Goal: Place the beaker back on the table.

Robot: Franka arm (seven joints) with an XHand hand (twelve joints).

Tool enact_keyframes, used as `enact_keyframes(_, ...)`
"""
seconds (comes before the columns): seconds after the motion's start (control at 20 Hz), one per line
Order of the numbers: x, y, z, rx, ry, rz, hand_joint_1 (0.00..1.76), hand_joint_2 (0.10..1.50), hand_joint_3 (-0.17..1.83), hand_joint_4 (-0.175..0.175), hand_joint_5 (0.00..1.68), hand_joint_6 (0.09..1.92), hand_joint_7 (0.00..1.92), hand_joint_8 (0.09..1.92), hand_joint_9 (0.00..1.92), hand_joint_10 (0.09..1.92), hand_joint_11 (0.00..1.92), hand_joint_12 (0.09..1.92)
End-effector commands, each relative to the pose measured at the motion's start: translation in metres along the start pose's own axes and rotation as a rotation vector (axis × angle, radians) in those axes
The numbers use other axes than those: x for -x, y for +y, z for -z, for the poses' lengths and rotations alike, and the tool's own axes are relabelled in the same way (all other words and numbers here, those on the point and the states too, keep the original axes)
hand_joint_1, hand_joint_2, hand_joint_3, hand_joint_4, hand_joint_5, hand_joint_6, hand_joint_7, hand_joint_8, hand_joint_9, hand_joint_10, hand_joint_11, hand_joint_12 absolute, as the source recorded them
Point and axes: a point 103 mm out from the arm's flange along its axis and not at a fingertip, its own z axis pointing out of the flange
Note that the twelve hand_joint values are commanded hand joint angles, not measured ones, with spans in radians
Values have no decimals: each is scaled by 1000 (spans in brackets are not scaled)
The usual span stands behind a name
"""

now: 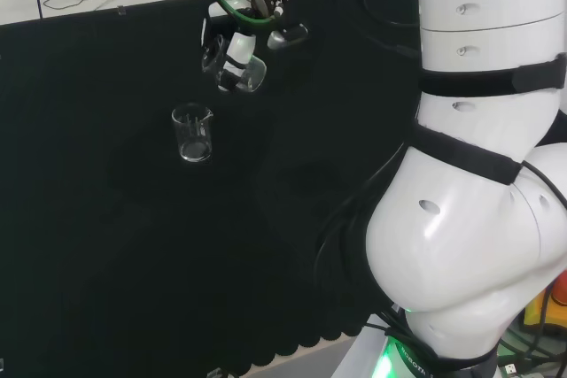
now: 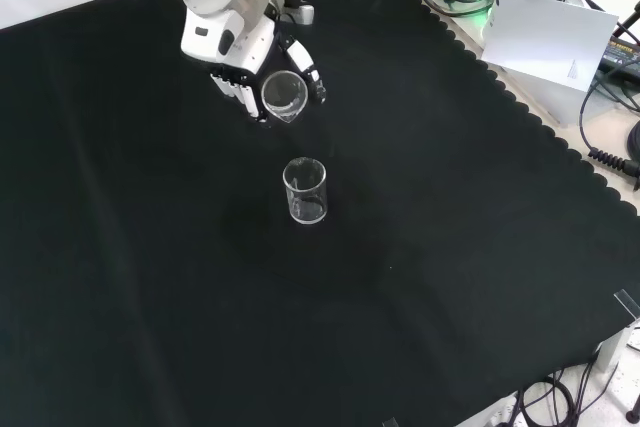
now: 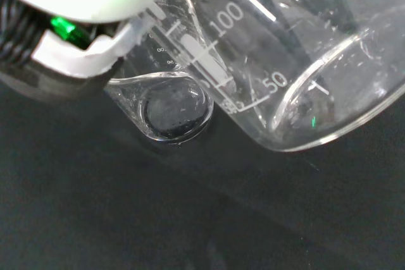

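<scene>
Hand (image 2: 243, 65) above black-clothed table (image 2: 150, 277), fingers (image 2: 312, 80) curled round clear glass beaker (image 2: 284, 95), holding it clear of cloth. Held beaker tilted, open mouth toward front camera. In head view, same beaker (image 1: 244, 73) just under hand (image 1: 232, 52), up and right of second beaker (image 1: 193, 133). Second beaker (image 2: 305, 191) upright on cloth, apart from held one, nearer front camera. Wrist view: held beaker (image 3: 297, 61) close and large, printed scale visible; second beaker (image 3: 169, 107) seen from above past it.
</scene>
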Motion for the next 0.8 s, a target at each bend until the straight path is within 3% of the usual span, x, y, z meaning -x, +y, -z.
enact_keyframes(0.05,17,-4,-8,50,59,-3,1122,547,903,175,1244,859,1781,171,1835,87,1393,680)
enact_keyframes(0.8,79,-16,-43,223,224,-47,1121,548,902,175,1243,859,1778,173,1833,87,1386,683)
